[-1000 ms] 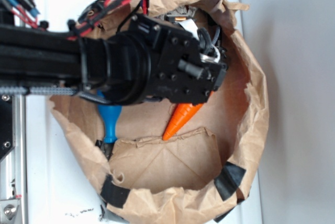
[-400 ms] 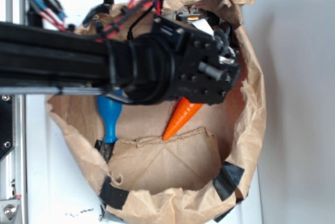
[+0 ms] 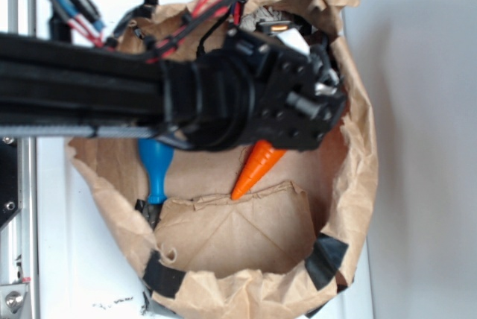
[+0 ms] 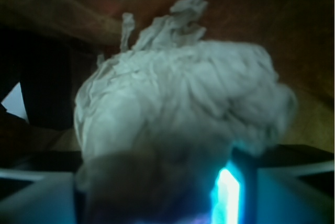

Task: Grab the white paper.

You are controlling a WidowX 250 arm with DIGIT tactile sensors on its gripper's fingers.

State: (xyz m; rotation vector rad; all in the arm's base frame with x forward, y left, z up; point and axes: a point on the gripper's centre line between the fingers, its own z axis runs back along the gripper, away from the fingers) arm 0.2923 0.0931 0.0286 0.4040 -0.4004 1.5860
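Overhead, the exterior view shows the black gripper (image 3: pixel 317 73) reaching deep into the brown paper bag (image 3: pixel 358 185), above an orange carrot (image 3: pixel 253 170) and a blue tool (image 3: pixel 155 166). Up close, the wrist view is filled by the white paper (image 4: pixel 178 98), crumpled directly ahead; whether the jaws grip it cannot be told.

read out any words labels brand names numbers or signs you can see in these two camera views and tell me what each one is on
None: no readable text appears in either view.
Brown paper bag: plain, with black tape patches, no print.
Robot arm: black, no legible label or marking.
Orange carrot and blue object: unmarked.
White paper: wrinkled and blank in the wrist view, which is blurred.
Small white tag-like piece near the gripper: too small to tell.
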